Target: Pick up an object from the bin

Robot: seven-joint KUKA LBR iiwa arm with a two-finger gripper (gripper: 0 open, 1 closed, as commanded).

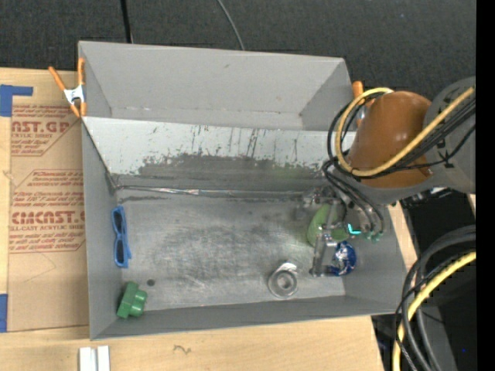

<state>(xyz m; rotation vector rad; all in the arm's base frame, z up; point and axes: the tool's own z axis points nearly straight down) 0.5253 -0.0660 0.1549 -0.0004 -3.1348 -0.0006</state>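
Orange-capped arm (pixel 387 137) angled down at bin (pixel 209 76) right end; gripper (pixel 325 257) beside blue object (pixel 346 260).

From where I stand, the gripper (pixel 328 247) hangs low in the right end of the bin (pixel 209 76) and covers much of a pale green rounded thing (pixel 314 226), so its full shape is lost to me. A shiny blue thing (pixel 346 260) just beside it is half tucked behind the gripper too, and I can't name it. The arm (pixel 456 153) runs off the right edge, and a dark speck (pixel 150 284) near the green cap (pixel 131 301) is too small to make out.
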